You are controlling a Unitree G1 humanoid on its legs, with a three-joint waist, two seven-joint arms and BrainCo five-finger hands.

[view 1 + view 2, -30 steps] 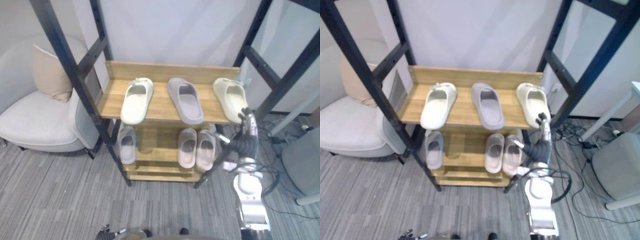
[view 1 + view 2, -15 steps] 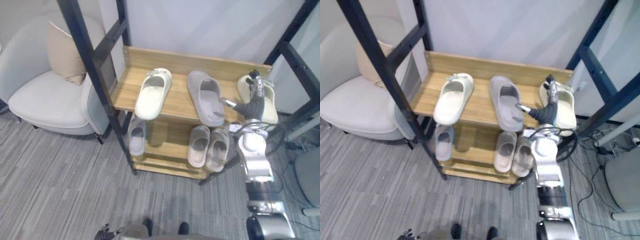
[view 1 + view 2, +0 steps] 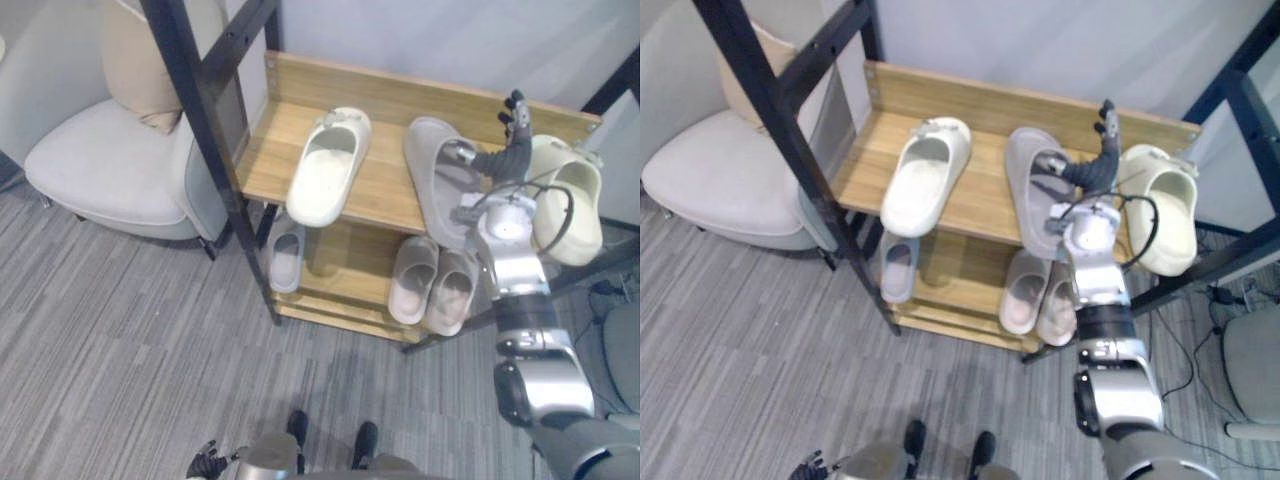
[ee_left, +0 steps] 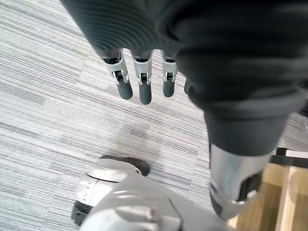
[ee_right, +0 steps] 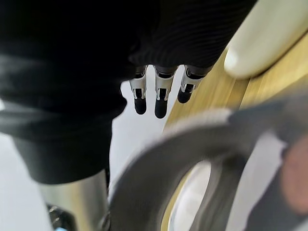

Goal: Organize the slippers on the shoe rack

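Shoe rack (image 3: 385,190) top shelf, white slipper (image 3: 328,167) centre, grey slipper (image 3: 432,172) and cream slipper (image 3: 570,200) upper right, my right hand (image 3: 508,150) between those two, fingers straight, left hand (image 3: 205,463) bottom left, fingers loose.

Light wood, fine-grained and matt, on the shelves of the shoe rack (image 3: 375,195); smooth black metal with a dull finish on its frame posts (image 3: 210,150). Moulded foam-like plastic, smooth and matt, on the rack's top shelf: left cream slipper (image 3: 328,167), grey slipper (image 3: 430,185), right cream slipper (image 3: 575,205). Same soft matt look on the shelf below, on the small grey slipper (image 3: 286,258) and the pale pair (image 3: 412,282). Left of the rack, matt woven cloth on the light armchair (image 3: 100,170) and the beige cushion (image 3: 135,60). In front of the rack, rough striped grey carpet (image 3: 120,340). Over the rack's top shelf, silver metallic sheen and a matt dark ribbed cover on the right hand (image 3: 508,147).
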